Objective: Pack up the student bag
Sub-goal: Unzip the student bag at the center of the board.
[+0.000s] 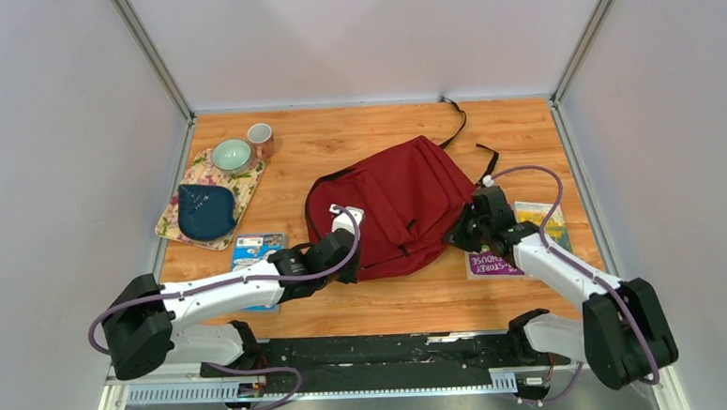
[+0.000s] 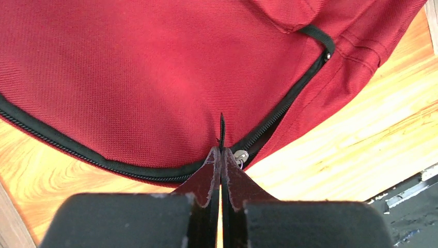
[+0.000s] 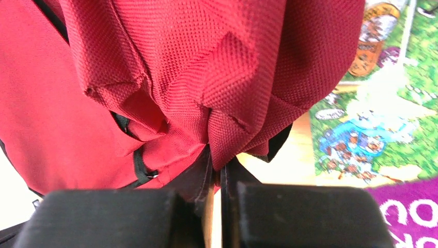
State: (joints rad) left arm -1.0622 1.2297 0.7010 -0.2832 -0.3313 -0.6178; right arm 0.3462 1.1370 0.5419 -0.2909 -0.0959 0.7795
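Just beside student bag (image 1: 407, 203), book (image 1: 492, 265) lettered "STOREY HOUSE"

The student bag (image 2: 155, 77) was coarse-woven matt red cloth, its zipper (image 2: 281, 109) black with a small shiny metal slider (image 2: 240, 154). The bench (image 2: 335, 139) was smooth, faintly glossy wood. The book (image 3: 377, 129) had a glossy paper cover.

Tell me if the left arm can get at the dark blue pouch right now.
Probably not yet. Its jaws are shut on the zipper pull of the backpack and must let go first. Otherwise the pouch lies on the mat left of that arm, nothing tall between.
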